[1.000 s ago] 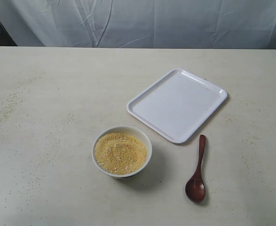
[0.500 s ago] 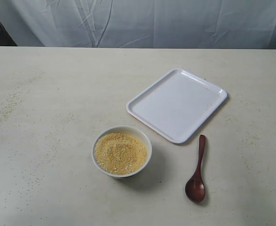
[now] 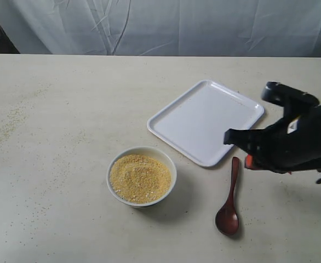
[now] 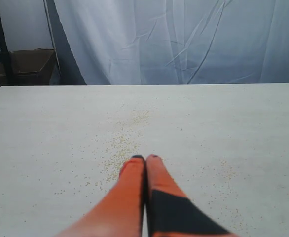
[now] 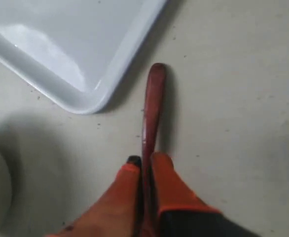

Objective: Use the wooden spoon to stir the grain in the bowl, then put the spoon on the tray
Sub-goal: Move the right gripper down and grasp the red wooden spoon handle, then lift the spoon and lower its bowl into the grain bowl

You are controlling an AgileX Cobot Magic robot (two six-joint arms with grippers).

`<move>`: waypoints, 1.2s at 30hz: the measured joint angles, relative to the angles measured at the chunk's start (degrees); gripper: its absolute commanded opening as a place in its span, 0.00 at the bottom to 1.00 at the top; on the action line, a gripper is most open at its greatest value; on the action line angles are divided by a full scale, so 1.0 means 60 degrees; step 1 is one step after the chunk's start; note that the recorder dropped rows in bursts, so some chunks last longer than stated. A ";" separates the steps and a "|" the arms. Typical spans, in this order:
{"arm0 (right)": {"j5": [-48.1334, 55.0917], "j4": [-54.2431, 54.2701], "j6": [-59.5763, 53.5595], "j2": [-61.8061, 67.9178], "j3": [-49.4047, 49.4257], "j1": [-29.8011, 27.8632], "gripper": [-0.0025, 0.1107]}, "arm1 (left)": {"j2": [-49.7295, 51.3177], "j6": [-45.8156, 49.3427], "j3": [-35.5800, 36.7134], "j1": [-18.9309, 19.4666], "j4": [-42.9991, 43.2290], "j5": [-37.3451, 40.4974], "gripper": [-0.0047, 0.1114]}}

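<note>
The dark wooden spoon [image 3: 234,178] lies flat on the table, right of the white bowl [image 3: 141,149] that holds a mound of yellow grain [image 3: 141,178]. The white tray [image 3: 204,118] lies empty behind them. My right gripper [image 3: 249,162] hovers above the table just right of the spoon's handle. In the right wrist view its fingers [image 5: 143,160] are together, and the spoon [image 5: 153,98] on the table below lines up with the slit between them, beside the tray [image 5: 60,29] corner. My left gripper [image 4: 145,158] is shut and empty over bare table, outside the exterior view.
Loose grains are scattered on the table at the left [image 3: 10,123] and under the left gripper [image 4: 125,138]. A white curtain [image 3: 160,24] hangs behind the table's far edge. A dark stand and a box [image 4: 23,66] sit beyond the table.
My right arm has come into the exterior view from the right and now hangs over the spoon's handle end. Spoon, bowl and tray have not moved.
</note>
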 measured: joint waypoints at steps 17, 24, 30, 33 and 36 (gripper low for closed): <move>-0.0643 -0.1284 0.2474 0.3062 -0.1058 0.1014 0.34 | 0.0000 0.0000 0.0000 0.0000 0.0000 0.0000 0.04; -0.0668 -0.1416 0.2509 0.3093 -0.1106 0.1014 0.06 | 0.0000 0.0000 0.0000 0.0000 0.0000 0.0000 0.04; -0.0939 -0.1350 0.3481 0.1940 -0.1086 0.1033 0.08 | 0.0000 0.0000 0.0000 0.0000 0.0000 0.0000 0.04; -0.1652 -0.1283 0.4267 0.1131 -0.1086 0.1055 0.08 | 0.0000 0.0000 0.0000 0.0000 0.0000 0.0000 0.04; -0.2757 -0.1086 0.4887 0.0558 -0.1086 0.1222 0.08 | 0.0000 0.0000 0.0000 0.0000 0.0000 0.0000 0.04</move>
